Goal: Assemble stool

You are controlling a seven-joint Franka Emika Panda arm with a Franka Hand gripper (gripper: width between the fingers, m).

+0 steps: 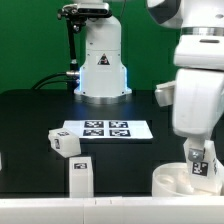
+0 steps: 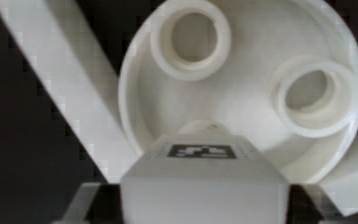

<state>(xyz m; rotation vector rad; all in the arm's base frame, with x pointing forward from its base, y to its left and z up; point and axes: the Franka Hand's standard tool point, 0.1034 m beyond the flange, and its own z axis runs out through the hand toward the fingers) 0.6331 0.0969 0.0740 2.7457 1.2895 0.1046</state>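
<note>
The gripper (image 2: 202, 200) has its jaws closed on a white leg (image 2: 202, 165). It holds the leg upright against the round seat (image 2: 247, 90), close to two sockets (image 2: 190, 40). The seat is to the exterior view's right of the marker board (image 1: 105, 129), well apart from it and nearer the camera. One loose leg (image 1: 65, 142) lies just beside the board's left corner, and another loose leg (image 1: 80, 176) is in front of it.

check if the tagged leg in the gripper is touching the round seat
Cannot tell. In the exterior view the leg overlaps the seat, and in the wrist view the leg hides where they would meet.
</note>
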